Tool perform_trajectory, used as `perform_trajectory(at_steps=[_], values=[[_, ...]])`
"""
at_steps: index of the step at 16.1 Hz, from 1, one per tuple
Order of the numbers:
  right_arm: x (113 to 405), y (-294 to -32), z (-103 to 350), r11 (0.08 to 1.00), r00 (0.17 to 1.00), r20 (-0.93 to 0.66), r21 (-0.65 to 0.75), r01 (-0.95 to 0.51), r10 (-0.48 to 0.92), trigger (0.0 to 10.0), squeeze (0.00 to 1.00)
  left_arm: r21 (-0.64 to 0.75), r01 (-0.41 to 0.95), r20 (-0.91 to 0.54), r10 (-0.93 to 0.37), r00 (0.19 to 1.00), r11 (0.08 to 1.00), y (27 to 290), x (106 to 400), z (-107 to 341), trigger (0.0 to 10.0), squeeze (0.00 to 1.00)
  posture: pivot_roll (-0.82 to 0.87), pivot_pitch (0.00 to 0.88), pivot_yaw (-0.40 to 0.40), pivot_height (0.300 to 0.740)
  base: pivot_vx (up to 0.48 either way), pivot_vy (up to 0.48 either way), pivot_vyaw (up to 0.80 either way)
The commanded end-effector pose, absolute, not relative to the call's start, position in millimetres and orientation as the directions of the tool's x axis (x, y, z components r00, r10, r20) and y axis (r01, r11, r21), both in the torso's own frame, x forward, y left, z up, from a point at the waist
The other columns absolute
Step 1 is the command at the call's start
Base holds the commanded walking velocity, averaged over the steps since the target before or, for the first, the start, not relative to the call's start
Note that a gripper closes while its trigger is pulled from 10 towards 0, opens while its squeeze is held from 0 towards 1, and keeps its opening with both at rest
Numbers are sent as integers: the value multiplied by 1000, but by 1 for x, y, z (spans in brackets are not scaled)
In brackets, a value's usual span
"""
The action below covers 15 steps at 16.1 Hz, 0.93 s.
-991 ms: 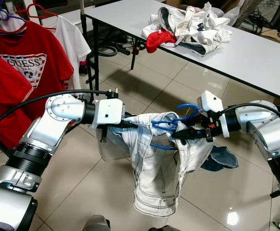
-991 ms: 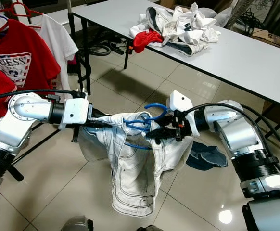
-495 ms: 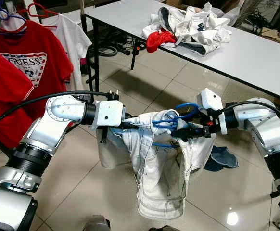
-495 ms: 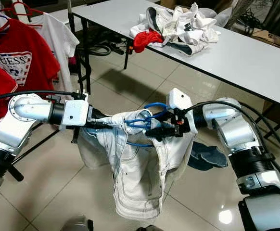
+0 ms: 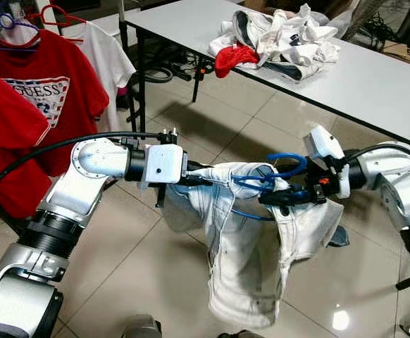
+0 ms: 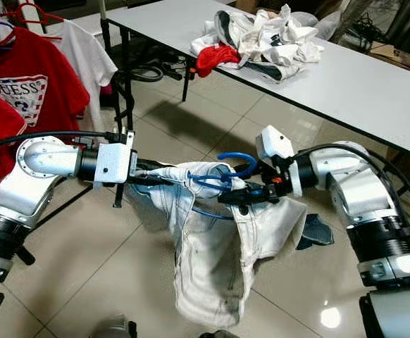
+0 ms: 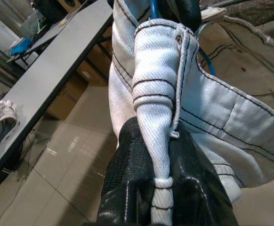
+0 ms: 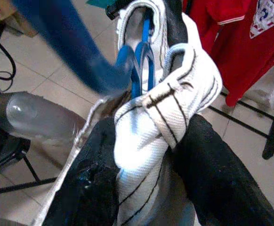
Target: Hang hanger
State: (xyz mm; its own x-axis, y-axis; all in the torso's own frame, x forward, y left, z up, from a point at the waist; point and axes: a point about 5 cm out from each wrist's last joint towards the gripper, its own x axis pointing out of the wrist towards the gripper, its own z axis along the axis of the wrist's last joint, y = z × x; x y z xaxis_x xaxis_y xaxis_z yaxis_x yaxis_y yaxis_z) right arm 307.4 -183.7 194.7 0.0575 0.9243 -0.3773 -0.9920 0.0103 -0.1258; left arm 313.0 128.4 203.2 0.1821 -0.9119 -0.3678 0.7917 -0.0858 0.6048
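Note:
White denim shorts (image 5: 247, 246) with dark stitching hang in mid-air over the tiled floor, draped on a blue hanger (image 5: 286, 160) whose hook sticks up at the waistband. My left gripper (image 5: 198, 179) is shut on the left end of the waistband; the left wrist view shows black fingers (image 7: 127, 188) clamping a rolled fold of the shorts (image 7: 156, 108). On the waistband's right end my right gripper (image 5: 272, 199) is shut, its fingers (image 8: 217, 174) pinching the white cloth (image 8: 174, 108) just below the blue hanger (image 8: 137, 61).
A clothes rack at the left carries red T-shirts (image 5: 43, 77) and a white T-shirt (image 5: 110, 56) on hangers. A long grey table (image 5: 374, 77) behind holds a pile of clothes (image 5: 275, 35). A dark blue cloth (image 5: 337, 236) lies on the floor under my right arm.
Both grippers have lifted the shorts and hanger slightly. The shorts have swung and spread wider, and now hide more of the blue cloth on the floor.

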Motion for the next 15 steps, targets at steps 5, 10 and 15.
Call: perform_trajectory(at_steps=[5, 10, 15], values=[[303, -204, 209, 73, 112, -381, -115, -991, 918, 10000, 1000, 683, 729, -293, -932, 213, -49, 132, 315, 224, 0, 0, 80, 0, -114, 740, 0, 0, 0], [298, -182, 221, 78, 118, -297, -143, -987, 948, 10000, 1000, 679, 732, -299, -931, 212, -52, 130, 316, 221, 0, 0, 78, 0, -110, 740, 0, 0, 0], [298, -209, 224, 112, 157, -413, -132, -985, 897, 10000, 1000, 680, 730, -307, -928, 210, -60, 130, 316, 220, 0, 0, 74, 0, -112, 740, 0, 0, 0]])
